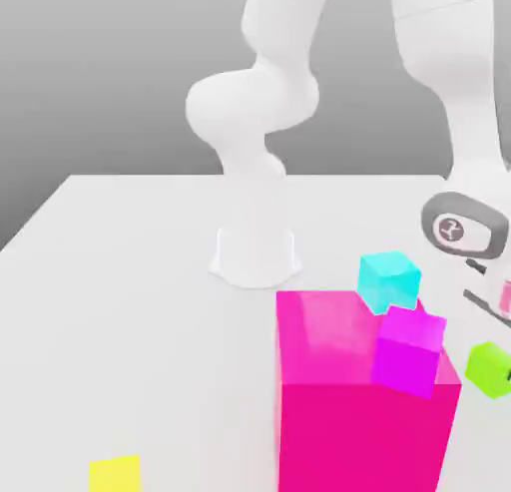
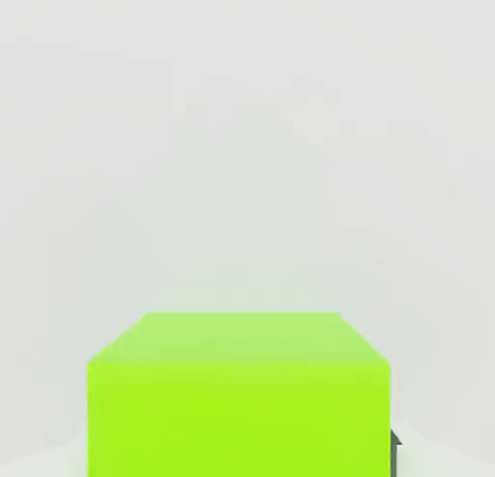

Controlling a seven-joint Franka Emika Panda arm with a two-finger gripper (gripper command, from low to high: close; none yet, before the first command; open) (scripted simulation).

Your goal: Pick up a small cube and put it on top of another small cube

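The arm's hand already has the green cube point(image 2: 240, 393) between its fingertips. Whether the gripper is open or closed cannot be determined. The cyan cube point(image 1: 388, 278) sits near the magenta cube point(image 1: 409, 348).

White desk point(image 1: 120, 310). Large hot-pink block point(image 1: 349, 410); small magenta cube point(image 1: 409, 352); small cyan cube point(image 1: 389, 278); small lime-green cube point(image 2: 240, 398); small yellow cube point(image 1: 116, 474). White robot arm point(image 1: 255, 111).

Bright, even, soft light; faint shadows, no glare
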